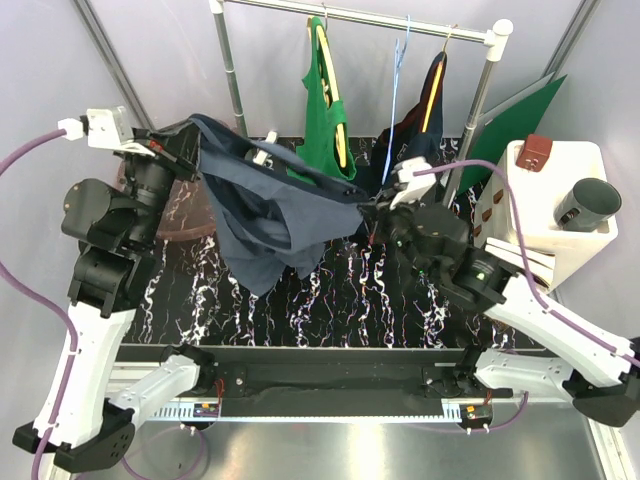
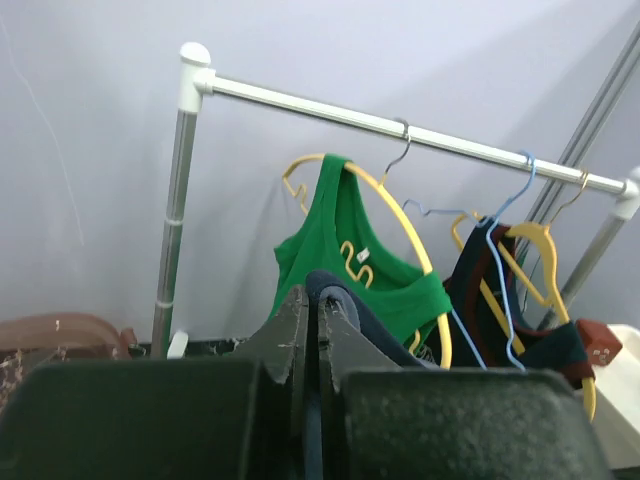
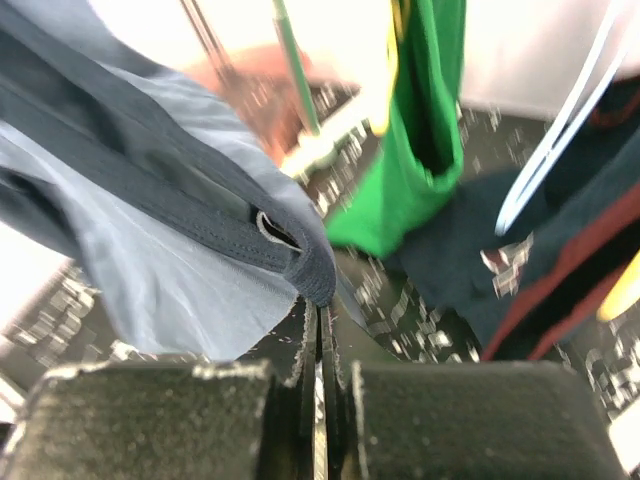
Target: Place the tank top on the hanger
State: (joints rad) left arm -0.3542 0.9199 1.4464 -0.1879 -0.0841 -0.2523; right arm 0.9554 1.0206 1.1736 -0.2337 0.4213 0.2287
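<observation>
The slate blue-grey tank top point(image 1: 275, 225) hangs stretched in the air between my two grippers, above the marble table. My left gripper point(image 1: 196, 140) is shut on its left edge; the pinched hem shows in the left wrist view point(image 2: 345, 305). My right gripper point(image 1: 368, 210) is shut on its right edge, seen in the right wrist view point(image 3: 240, 215). The thin light-blue hanger point(image 1: 397, 85) hangs empty on the rail between a green top and a dark navy top; it also shows in the left wrist view point(image 2: 497, 275). The garment's lower part droops towards the table.
A clothes rail point(image 1: 360, 15) spans the back. On it hang a green tank top point(image 1: 322, 120) and a dark navy top point(image 1: 425, 125), both on yellow hangers. A white box point(image 1: 545, 200) with a dark cup point(image 1: 585, 205) stands at the right. A brown object point(image 2: 55, 335) sits at the far left.
</observation>
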